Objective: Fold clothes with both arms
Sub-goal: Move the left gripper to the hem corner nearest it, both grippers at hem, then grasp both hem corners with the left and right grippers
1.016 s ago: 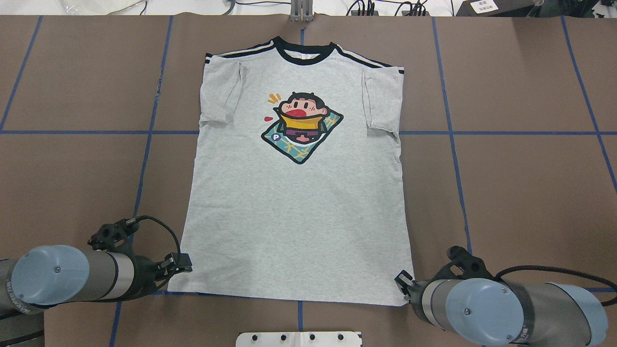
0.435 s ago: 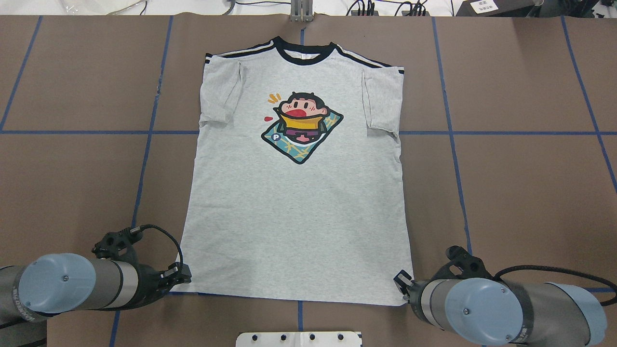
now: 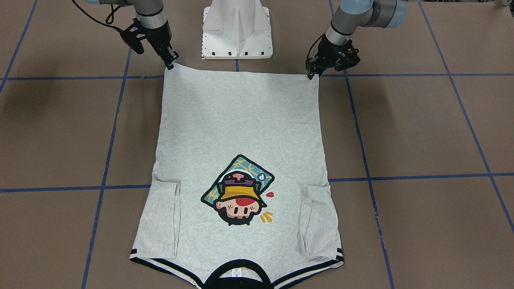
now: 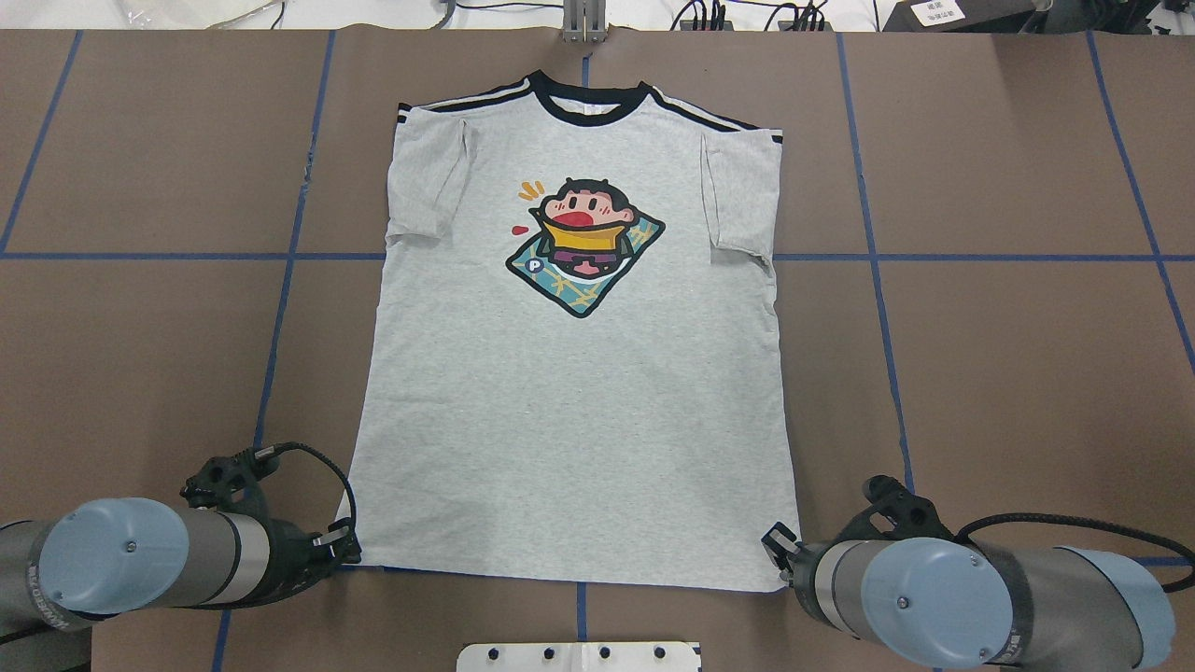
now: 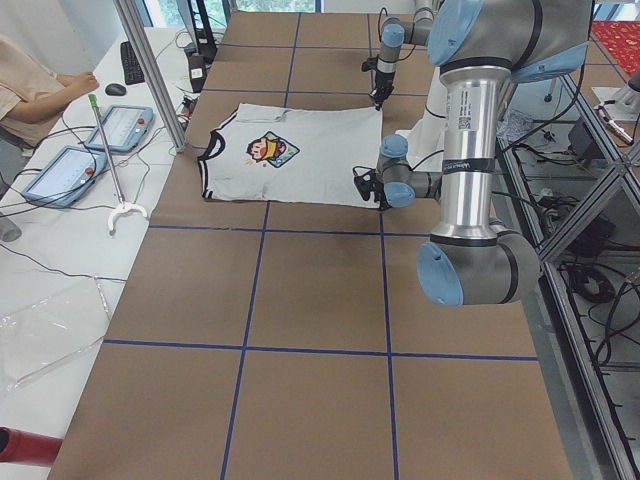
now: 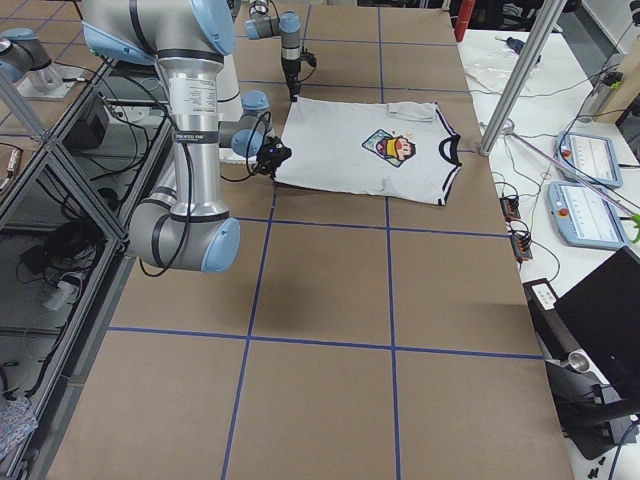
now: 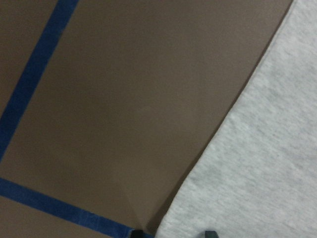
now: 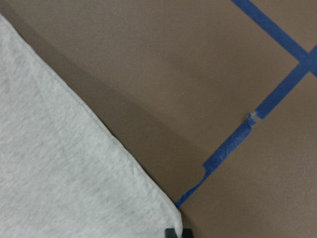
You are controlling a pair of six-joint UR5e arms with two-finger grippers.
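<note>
Brown paper covers the table (image 4: pixel 980 355), and blue tape lines (image 4: pixel 140 255) divide it into big squares. One light grey T-shirt (image 4: pixel 569 420) lies flat in the middle with the printed side up. Its black collar (image 4: pixel 594 101) is at the far edge from the robot, and its hem is near the white pedestal (image 3: pixel 237 28). Black and white stripes (image 4: pixel 467 101) run along both shoulders. The print (image 4: pixel 583 245) shows a black-haired cartoon figure in a yellow top on a green diamond shape. Both short sleeves (image 4: pixel 425 187) are folded inward over the body, and the cloth is almost without wrinkles.

The left gripper (image 4: pixel 347 551) is low at the hem corner on the robot's left. In the left wrist view its two dark fingertips (image 7: pixel 210 233) stand a little apart, with the shirt's edge between them and the cloth flat on the paper. The right gripper (image 4: pixel 777 546) touches the other hem corner. Only a small dark piece of it shows in the right wrist view, but it grips the cloth.
</note>
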